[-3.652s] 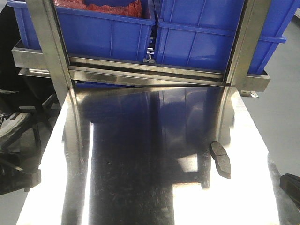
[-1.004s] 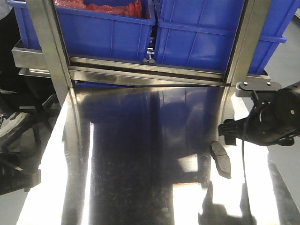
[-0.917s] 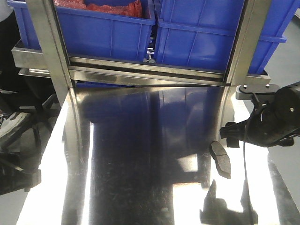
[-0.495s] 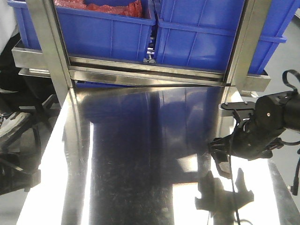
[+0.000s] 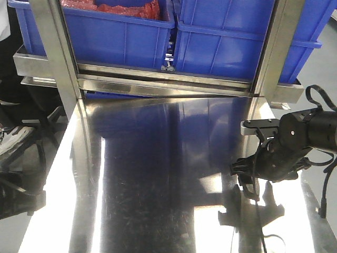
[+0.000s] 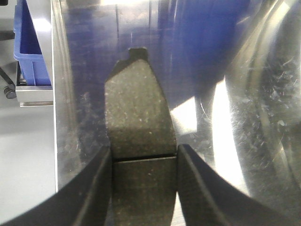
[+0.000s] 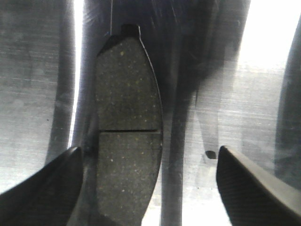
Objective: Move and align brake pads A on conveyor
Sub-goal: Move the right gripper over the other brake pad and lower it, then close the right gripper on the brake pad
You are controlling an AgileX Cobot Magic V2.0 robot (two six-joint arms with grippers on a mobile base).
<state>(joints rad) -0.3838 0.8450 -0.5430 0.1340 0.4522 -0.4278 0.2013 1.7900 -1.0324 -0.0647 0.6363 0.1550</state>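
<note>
One dark grey-brown brake pad (image 5: 249,190) lies on the shiny steel table (image 5: 158,200) at the right, mostly hidden under my right gripper (image 5: 245,176). In the right wrist view this pad (image 7: 127,122) lies between wide-open jaws of the right gripper (image 7: 149,150), close to the left finger (image 7: 51,183) and well apart from the right one. My left gripper (image 6: 144,155) is at the lower left edge of the front view; its fingers (image 6: 89,193) press both long sides of another brake pad (image 6: 138,113) at its centre groove. The conveyor is out of view.
Two blue bins (image 5: 126,37) (image 5: 231,42) stand on a steel rack behind the table, between steel posts (image 5: 55,58) (image 5: 274,47). The left wrist view shows the table's edge, bare floor and a blue bin (image 6: 30,47) at the left.
My right arm has come in from the right, moved left and lowered over the brake pad on the table, now covering most of it. The pad itself has not moved.
</note>
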